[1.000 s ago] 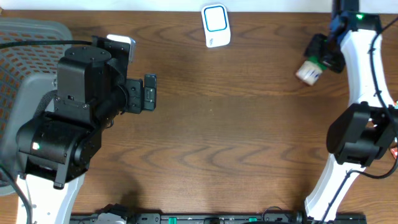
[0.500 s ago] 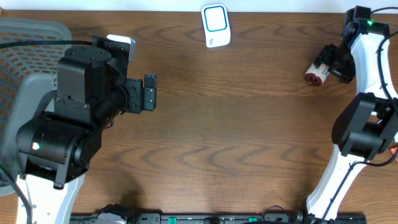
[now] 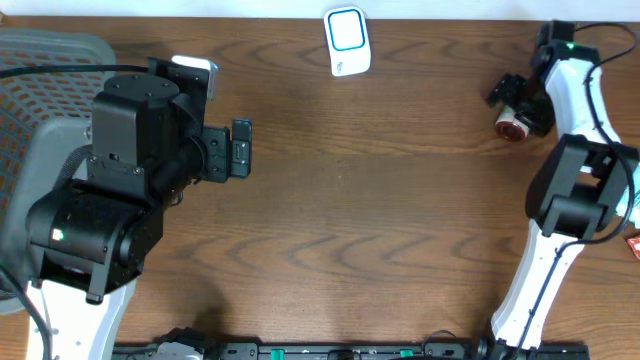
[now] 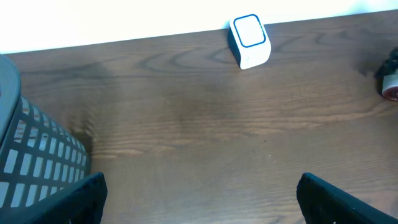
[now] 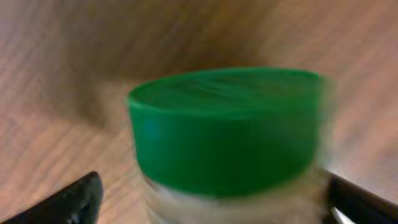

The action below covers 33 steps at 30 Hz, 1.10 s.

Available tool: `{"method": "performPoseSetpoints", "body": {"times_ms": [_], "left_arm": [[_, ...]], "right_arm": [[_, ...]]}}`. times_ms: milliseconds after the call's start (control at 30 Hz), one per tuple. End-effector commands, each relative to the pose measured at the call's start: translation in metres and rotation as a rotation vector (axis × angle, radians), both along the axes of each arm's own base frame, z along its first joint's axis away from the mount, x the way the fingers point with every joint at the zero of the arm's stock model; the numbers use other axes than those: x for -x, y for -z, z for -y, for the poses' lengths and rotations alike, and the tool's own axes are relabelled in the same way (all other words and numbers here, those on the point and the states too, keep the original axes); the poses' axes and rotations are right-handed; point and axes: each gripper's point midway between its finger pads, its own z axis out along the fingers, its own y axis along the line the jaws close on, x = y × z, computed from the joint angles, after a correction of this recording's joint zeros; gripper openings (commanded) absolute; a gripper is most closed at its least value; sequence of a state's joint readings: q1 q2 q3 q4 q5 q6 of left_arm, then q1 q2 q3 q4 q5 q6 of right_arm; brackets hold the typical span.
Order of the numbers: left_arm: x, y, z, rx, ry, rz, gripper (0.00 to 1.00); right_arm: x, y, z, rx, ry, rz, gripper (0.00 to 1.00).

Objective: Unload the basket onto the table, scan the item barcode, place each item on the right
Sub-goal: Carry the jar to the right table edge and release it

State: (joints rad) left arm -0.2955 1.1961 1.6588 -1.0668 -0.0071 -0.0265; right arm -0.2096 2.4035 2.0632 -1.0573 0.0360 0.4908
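Note:
The item is a small jar with a green cap [image 5: 227, 127], blurred and close up in the right wrist view. From overhead it is a round red-and-white end [image 3: 513, 126] on the table at the far right. My right gripper [image 3: 519, 106] stands over it, open. The jar sits between the fingers [image 5: 68, 202], with a gap on the left side. The white scanner with a blue square [image 3: 347, 40] stands at the table's back edge, also seen from the left wrist [image 4: 250, 40]. My left gripper [image 3: 240, 147] is open and empty at the left, far from the jar.
A grey mesh basket [image 3: 40, 60] fills the far left corner, and its wall shows in the left wrist view [image 4: 37, 155]. The left arm's bulky body covers much of the left side. A small red thing [image 3: 633, 243] lies at the right edge.
The right arm has lowered the jar to the table. Its jaws have widened around it, and the jar now shows its red end toward the front. The left arm has not moved.

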Motion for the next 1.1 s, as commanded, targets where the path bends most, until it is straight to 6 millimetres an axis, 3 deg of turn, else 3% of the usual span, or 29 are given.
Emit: {"method": "performPoseSetpoints", "body": {"times_ms": [0,233,367,500,733,900,1067], "left_arm": [[-0.001,0.001,-0.004,-0.005,-0.017,-0.001,0.98],[-0.001,0.001,-0.004,-0.005,-0.017,-0.001,0.98],[-0.001,0.001,-0.004,-0.005,-0.017,-0.001,0.98],[-0.001,0.001,-0.004,-0.005,-0.017,-0.001,0.98],[-0.001,0.001,-0.004,-0.005,-0.017,-0.001,0.98],[-0.001,0.001,-0.004,-0.005,-0.017,-0.001,0.98],[-0.001,0.001,-0.004,-0.005,-0.017,-0.001,0.98]], "right_arm": [[-0.005,0.010,-0.014,-0.014,-0.014,-0.002,0.99],[-0.010,0.011,-0.007,0.017,0.008,0.016,0.96],[-0.010,0.011,-0.004,0.025,0.013,0.016,0.84],[-0.009,0.011,-0.001,0.035,0.017,0.013,0.62],[0.001,0.008,0.006,0.031,0.021,-0.017,0.56],[0.019,-0.004,0.024,0.039,0.025,-0.059,0.52],[0.049,-0.019,0.063,0.085,0.097,-0.122,0.50]]}}
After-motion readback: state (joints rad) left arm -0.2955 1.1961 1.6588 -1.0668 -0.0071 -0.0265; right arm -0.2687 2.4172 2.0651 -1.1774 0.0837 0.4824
